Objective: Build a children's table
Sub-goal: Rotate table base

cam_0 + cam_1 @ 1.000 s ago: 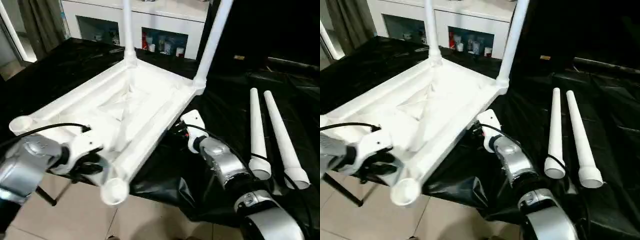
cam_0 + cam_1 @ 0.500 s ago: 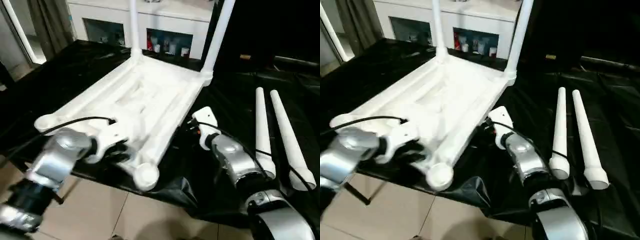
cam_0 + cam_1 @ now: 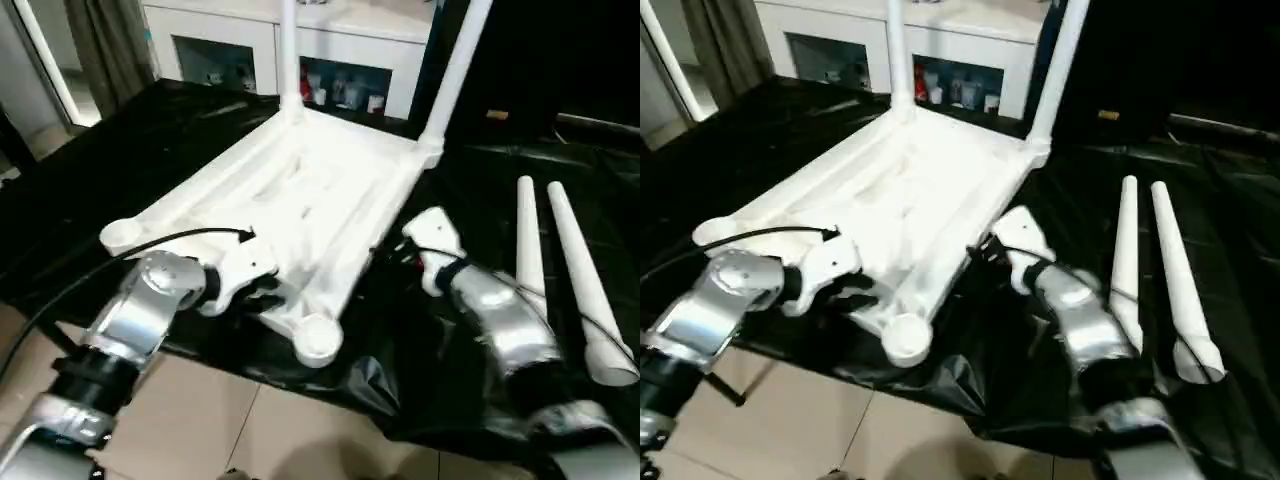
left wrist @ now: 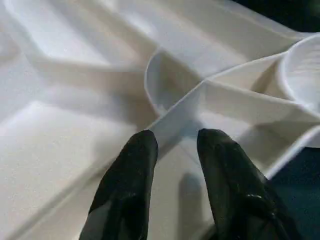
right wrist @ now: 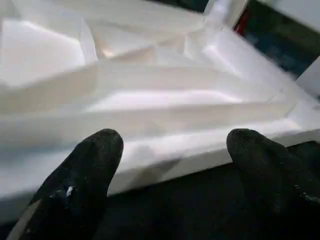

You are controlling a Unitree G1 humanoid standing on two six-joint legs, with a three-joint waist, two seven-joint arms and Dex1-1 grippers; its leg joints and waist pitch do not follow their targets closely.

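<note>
The children's table top (image 3: pixel 330 190) lies upside down on the black-covered surface. Two white legs (image 3: pixel 288 60) (image 3: pixel 460 70) stand upright in its far corner sockets. Both near sockets (image 3: pixel 318 338) (image 3: pixel 122 236) are empty. My left gripper (image 3: pixel 265 292) is at the near rim beside the nearer socket, its black fingers (image 4: pixel 142 150) closed over a rib of the top. My right gripper (image 5: pixel 175 145) faces the top's right side edge, open wide with nothing between its fingers. Two loose legs (image 3: pixel 528 240) (image 3: pixel 580 270) lie side by side on the cloth at the right.
The black cloth (image 3: pixel 150 140) covers the work surface and hangs over its front edge. The near socket sits inside that edge, above the cloth. A white cabinet with glass doors (image 3: pixel 350 40) stands behind the table.
The near corner of the table top has swung right and back onto the cloth together with my left gripper. The camera has also shifted. The right gripper stays open.
</note>
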